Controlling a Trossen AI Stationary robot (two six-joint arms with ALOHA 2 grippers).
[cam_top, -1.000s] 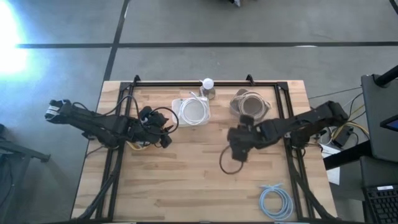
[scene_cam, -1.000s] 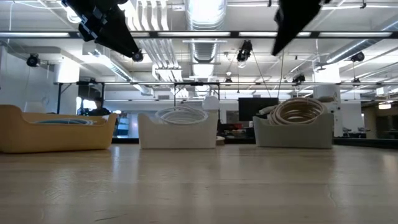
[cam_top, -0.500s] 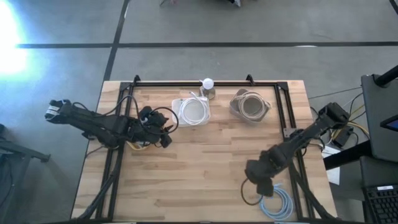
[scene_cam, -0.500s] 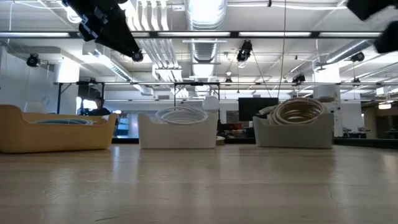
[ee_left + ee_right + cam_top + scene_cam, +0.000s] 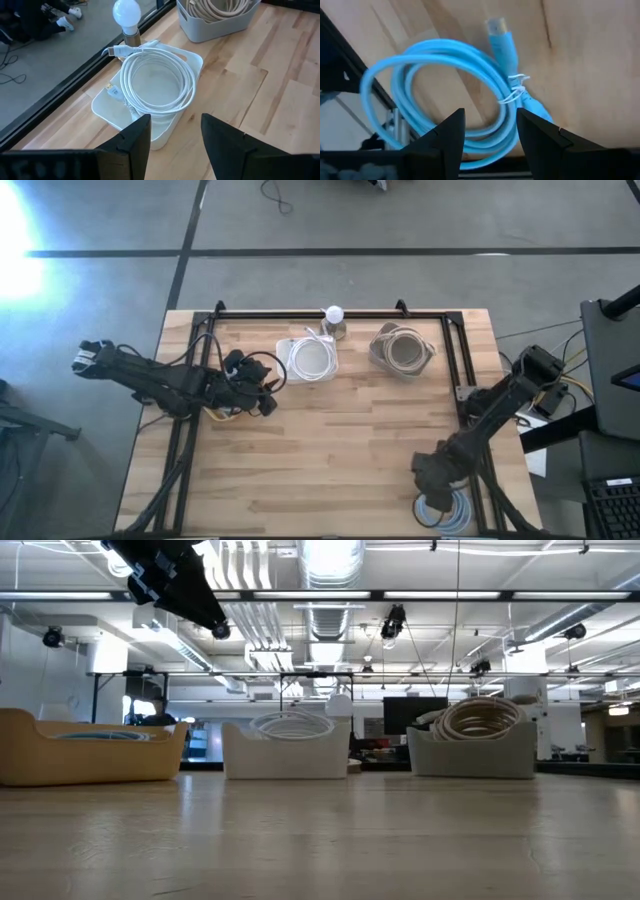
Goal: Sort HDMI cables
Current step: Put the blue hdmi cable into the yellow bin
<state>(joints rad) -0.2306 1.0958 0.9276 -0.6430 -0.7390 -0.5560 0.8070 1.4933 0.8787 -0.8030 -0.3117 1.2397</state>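
Right gripper (image 5: 437,477) hangs at the lower right of the high view, fingers partly open and empty, directly above the light blue HDMI cable (image 5: 465,95), which lies coiled flat on the table (image 5: 330,450) (plug end pointing away). Left gripper (image 5: 262,392), fingers parted, waits far off beside the white tray (image 5: 187,57).

right end effector (image 5: 436,477) swung from table centre, now over light blue cable (image 5: 447,508)
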